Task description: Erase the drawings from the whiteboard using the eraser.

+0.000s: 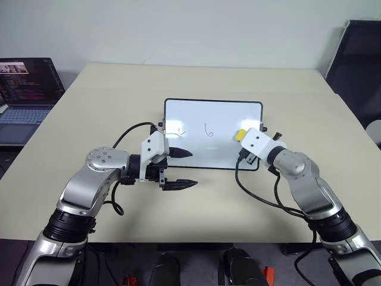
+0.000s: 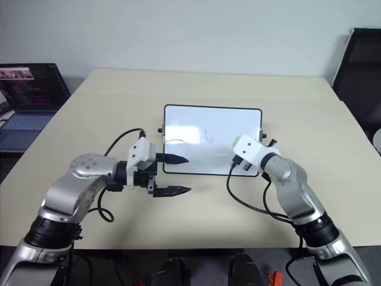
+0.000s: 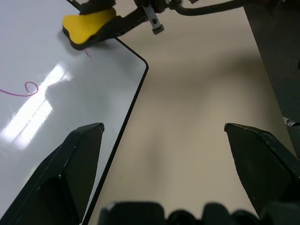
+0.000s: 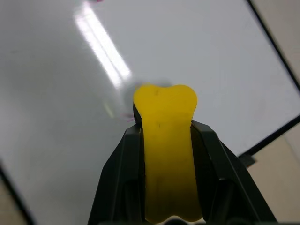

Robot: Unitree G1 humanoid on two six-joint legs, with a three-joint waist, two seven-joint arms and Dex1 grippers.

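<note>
A pale wall backed the beige table (image 1: 196, 89), a laptop (image 1: 27, 95) at its left. The whiteboard (image 1: 212, 122) lay centred. The right gripper (image 4: 161, 129) clamped the eraser (image 1: 240, 134) on it beside the drawings (image 1: 208, 130); the left gripper (image 1: 178, 168) stood spread.

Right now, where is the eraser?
The eraser is clamped in the right gripper, pressed on the whiteboard's right side, near the remaining marks.

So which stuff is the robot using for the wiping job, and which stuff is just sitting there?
For the job:
- whiteboard
- drawings on it
- yellow eraser, pinched in the right claw and resting on the board
- left claw, open at the board's left edge

Just sitting there:
- laptop at the far left
- dark chair at the far right
- table under the board
</note>
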